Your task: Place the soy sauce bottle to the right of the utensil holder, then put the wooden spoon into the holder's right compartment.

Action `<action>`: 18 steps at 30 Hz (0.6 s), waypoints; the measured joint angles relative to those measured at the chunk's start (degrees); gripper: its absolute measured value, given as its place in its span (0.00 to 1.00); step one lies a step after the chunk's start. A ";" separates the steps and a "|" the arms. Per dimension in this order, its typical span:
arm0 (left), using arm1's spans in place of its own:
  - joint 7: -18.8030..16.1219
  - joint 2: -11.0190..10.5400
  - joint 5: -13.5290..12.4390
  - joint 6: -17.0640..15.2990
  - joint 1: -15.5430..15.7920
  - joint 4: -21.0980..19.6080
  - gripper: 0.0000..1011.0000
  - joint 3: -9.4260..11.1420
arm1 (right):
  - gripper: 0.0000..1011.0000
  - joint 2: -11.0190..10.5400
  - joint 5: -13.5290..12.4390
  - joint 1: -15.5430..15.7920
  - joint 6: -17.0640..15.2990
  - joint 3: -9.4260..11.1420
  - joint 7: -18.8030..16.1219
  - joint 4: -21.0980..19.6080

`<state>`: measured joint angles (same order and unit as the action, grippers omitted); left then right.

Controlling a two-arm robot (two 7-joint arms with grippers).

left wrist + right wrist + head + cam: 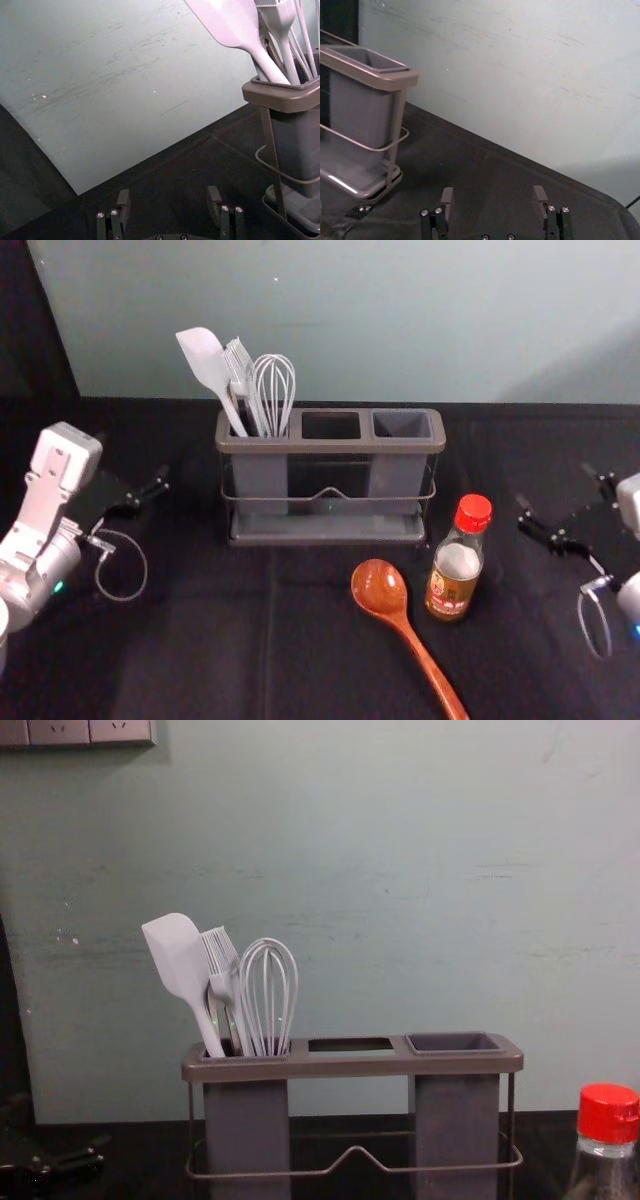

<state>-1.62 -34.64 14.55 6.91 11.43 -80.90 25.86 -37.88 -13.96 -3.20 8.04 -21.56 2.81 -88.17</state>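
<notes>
From where I stand, the right gripper point(553, 488) hangs out to the right of the bottle, its fingers spread wide with nothing between them. Over on the other side, the left gripper point(150, 488) is left of the holder, apart from it, also spread and holding nothing. The soy sauce bottle point(454, 575), red-capped, stands upright on the dark table point(200, 640), in front of the utensil holder point(328, 538) near its right end. Just left of it lies the wooden spoon point(380, 588), bowl toward the holder, handle slanting nearer and rightward. The holder's left compartment carries a white spatula point(175, 955), a brush point(220, 952) and a whisk point(268, 990); something darker seems tucked behind the brush, though I can't quite make it out.
</notes>
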 joint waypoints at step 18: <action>0.00 0.00 0.00 0.00 0.00 0.00 0.99 0.00 | 0.99 -8.82 -5.15 16.10 6.04 8.37 -6.23 -13.71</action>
<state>-1.62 -34.65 14.55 6.90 11.43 -80.90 25.86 -46.70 -19.11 12.90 14.08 -13.19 -3.42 -101.88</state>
